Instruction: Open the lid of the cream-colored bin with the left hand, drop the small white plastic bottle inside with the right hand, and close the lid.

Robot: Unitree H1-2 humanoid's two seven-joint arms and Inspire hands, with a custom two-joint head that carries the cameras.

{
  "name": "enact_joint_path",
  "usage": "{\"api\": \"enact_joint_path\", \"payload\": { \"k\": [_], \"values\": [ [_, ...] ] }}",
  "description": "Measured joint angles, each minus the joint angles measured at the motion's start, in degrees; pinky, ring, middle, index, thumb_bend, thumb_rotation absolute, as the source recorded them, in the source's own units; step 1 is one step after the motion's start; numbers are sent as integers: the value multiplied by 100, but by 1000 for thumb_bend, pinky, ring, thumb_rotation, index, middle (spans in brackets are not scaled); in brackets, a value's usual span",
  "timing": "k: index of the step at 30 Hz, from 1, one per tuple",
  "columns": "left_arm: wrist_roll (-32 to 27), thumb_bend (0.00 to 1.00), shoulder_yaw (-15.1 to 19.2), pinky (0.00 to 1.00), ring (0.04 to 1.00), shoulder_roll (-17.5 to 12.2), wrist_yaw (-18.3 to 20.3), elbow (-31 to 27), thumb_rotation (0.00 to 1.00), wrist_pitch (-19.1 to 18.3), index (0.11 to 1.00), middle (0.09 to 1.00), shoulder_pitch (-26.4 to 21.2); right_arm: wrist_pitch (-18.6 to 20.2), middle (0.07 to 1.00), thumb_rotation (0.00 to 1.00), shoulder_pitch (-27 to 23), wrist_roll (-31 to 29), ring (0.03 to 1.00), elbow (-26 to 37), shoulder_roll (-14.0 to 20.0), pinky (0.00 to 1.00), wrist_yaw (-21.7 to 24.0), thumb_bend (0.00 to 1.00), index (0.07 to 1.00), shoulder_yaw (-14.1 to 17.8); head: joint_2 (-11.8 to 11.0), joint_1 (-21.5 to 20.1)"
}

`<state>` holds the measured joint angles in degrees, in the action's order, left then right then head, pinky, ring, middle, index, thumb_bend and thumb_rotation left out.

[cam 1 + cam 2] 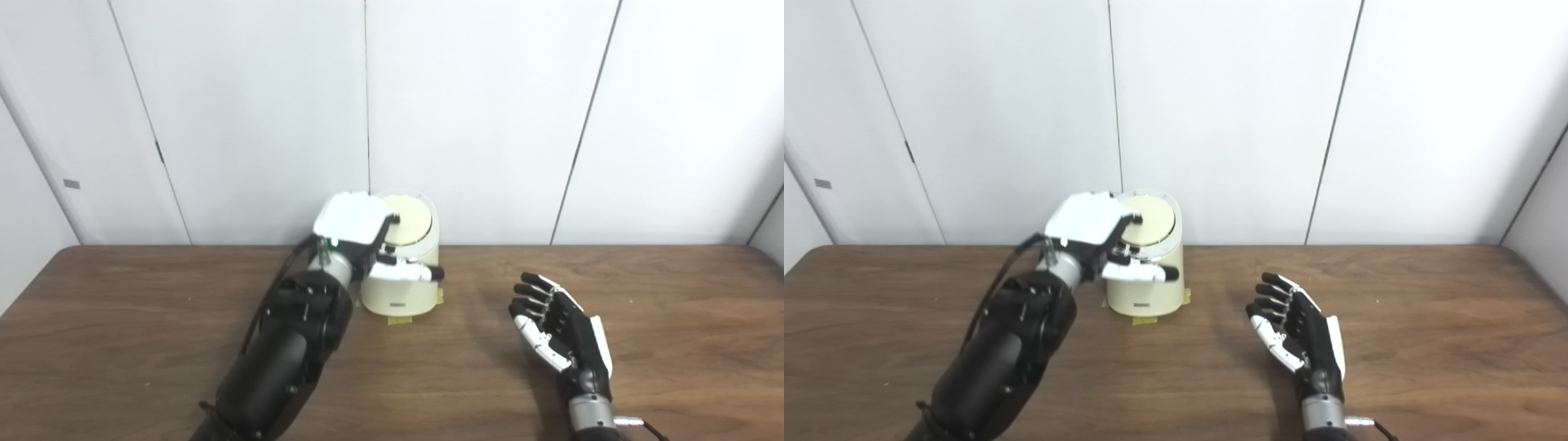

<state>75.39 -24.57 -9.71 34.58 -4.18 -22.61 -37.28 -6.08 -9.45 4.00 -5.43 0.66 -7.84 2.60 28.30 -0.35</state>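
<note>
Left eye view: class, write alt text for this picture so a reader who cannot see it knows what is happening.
A robot's left hand rests on the cream-colored bin at the back of a wooden table, its fingers at the closed lid. The right hand is held open and empty above the table to the right. No bottle is visible.

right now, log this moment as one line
left hand on bin lid, lid closed | right hand open, empty | bottle not visible | bin on table

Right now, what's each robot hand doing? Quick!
Left hand: at the bin's lid; grip cannot be told.
Right hand: open, fingers apart, holding nothing.
</note>
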Motion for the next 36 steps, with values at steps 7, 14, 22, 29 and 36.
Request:
{"api": "enact_joint_path", "payload": {
  "k": [7,14,22,29,36],
  "values": [
    [171,1000,-122,1000,984,-37,-322,151,1000,178,848,876,47,108,706,225,35,10,671,64,1,589,7,199,725,0,53,-35],
    [626,974,-406,1000,983,-95,-594,186,1000,386,854,885,202,108,707,246,40,-2,671,66,4,589,38,208,724,4,79,-53],
    [1393,967,-811,1000,980,-257,-754,216,1000,648,859,874,320,158,711,262,47,-25,673,108,0,593,64,203,727,5,105,-79],
    [1414,849,-637,1000,988,-154,-988,191,1000,687,854,885,480,311,710,284,49,-44,670,128,-2,596,72,209,727,10,97,-70],
    [1269,787,-279,1000,999,138,-1531,122,1000,550,939,968,900,308,702,285,50,2,659,129,-1,585,90,215,721,-15,70,-70]
  ]
}}
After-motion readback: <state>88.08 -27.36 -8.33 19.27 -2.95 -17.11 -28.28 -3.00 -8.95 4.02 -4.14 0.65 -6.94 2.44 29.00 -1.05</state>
